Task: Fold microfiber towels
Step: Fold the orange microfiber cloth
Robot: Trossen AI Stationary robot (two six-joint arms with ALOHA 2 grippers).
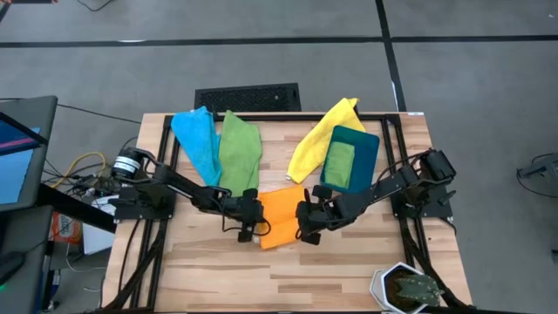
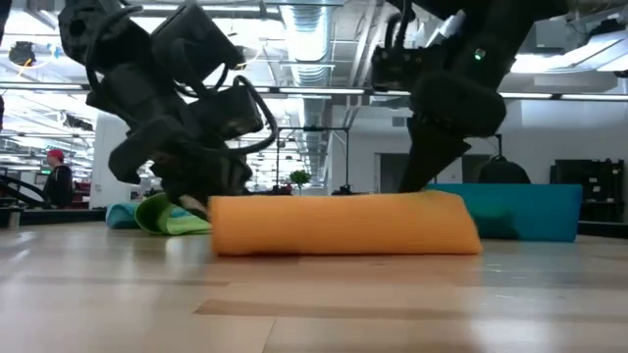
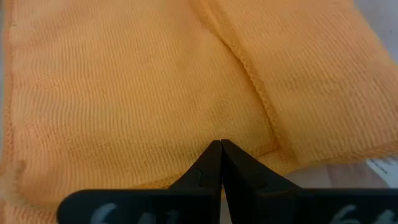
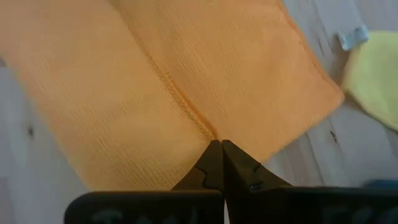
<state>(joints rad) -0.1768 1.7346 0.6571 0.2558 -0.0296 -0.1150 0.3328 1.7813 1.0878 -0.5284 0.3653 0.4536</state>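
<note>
A pale wooden table (image 1: 349, 262) stands on grey floor, with an open workshop behind it, and the folded orange towel (image 1: 281, 216) lies at its middle between both arms. The left gripper (image 1: 255, 218) sits at the towel's left edge and the right gripper (image 1: 307, 220) at its right edge, each with jaws pressed together over the orange cloth, though whether any fabric is pinched cannot be told. Farther back lie the blue towel (image 1: 197, 139), green towel (image 1: 239, 153) and yellow towel (image 1: 319, 136), and another green cloth (image 1: 339, 163) rests inside the teal bin (image 1: 367, 153) at the right.
</note>
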